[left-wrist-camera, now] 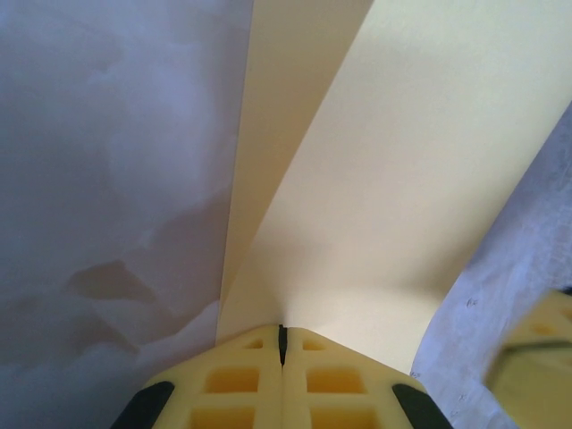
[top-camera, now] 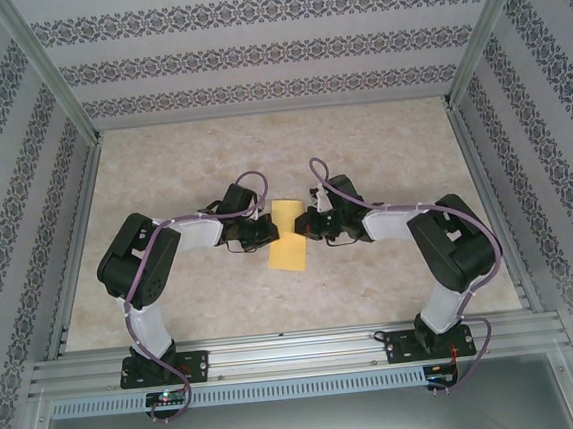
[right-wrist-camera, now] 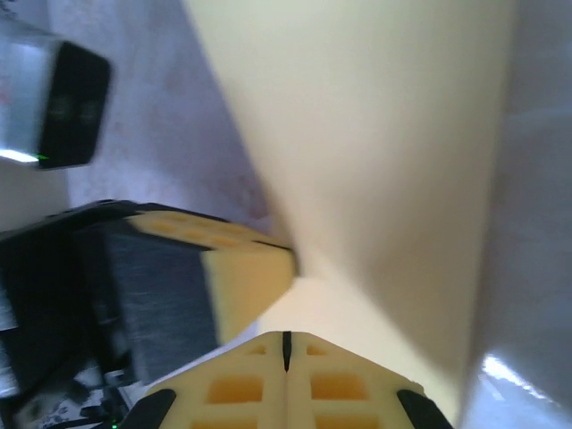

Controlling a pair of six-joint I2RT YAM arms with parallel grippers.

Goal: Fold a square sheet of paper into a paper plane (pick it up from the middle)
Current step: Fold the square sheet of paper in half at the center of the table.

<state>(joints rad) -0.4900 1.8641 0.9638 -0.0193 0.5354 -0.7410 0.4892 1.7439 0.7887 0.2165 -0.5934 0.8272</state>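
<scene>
Jaws of the left gripper (left-wrist-camera: 282, 344) and right gripper (right-wrist-camera: 286, 344) are pinched together on the left and right edges of the square sheet of paper (top-camera: 287, 236), over the middle of the table (top-camera: 381, 146). Moving both in step should give a straight crease without tearing.

Looks like a robotics lab test cell rather than a home. Boxed in by bare aluminium posts (top-camera: 48, 65) and wall panels (top-camera: 273, 55) papered in a grey ornamental print. Floored with a marble-look surface (top-camera: 361, 148). Fitted with a left arm (top-camera: 141, 267) and a right arm (top-camera: 455, 245) bolted to a slotted rail (top-camera: 299, 352) and strung with purple cables (top-camera: 172, 393).
</scene>
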